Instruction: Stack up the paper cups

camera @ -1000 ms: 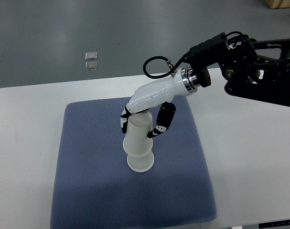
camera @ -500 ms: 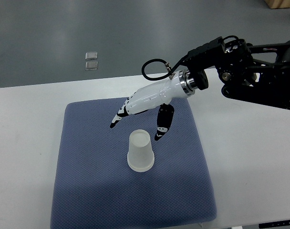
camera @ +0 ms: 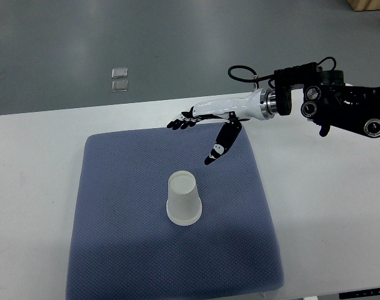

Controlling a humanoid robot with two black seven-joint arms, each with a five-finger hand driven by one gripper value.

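White table (camera: 34,144), blue mat (camera: 115,250): white cup stack (camera: 183,199) upside down; right hand (camera: 205,125) released, above.

No readable text anywhere. Cup (camera: 184,200) below the right hand (camera: 205,125) is plain white, pad (camera: 115,250) under it unmarked, and nothing legible on the black arm (camera: 340,109) behind the hand.

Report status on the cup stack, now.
Right hand open, holding nothing, apart from the cups. Cup stack upside down on blue pad. Nothing in the way.
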